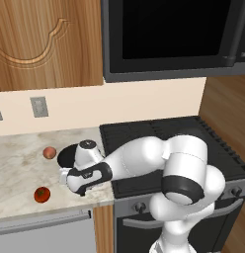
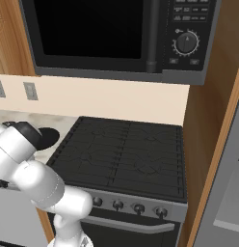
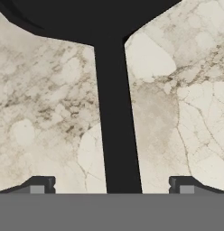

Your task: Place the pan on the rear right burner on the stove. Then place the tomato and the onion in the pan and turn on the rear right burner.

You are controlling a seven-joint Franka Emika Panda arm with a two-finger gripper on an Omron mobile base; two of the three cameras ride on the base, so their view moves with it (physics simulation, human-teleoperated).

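Note:
The black pan point(image 1: 66, 155) lies on the marble counter point(image 1: 16, 168) left of the stove point(image 1: 159, 129), partly covered by my arm. In the hand view its straight handle point(image 3: 117, 135) runs up between my fingertips point(image 3: 41, 184) to the pan body point(image 3: 86, 18). My gripper point(image 3: 112, 185) is open, straddling the handle just above it and gripping nothing. The orange-pink onion point(image 1: 49, 152) sits left of the pan. The red tomato point(image 1: 41, 194) lies nearer the counter's front edge. The rear right burner point(image 2: 151, 134) has nothing on it.
A black microwave point(image 2: 92, 34) hangs above the stove. Knobs point(image 2: 139, 208) line the stove's front. A wooden cabinet point(image 1: 45, 39) hangs over the counter, with a wall outlet point(image 1: 39, 106) below it. A wooden panel point(image 2: 213, 144) stands right of the stove.

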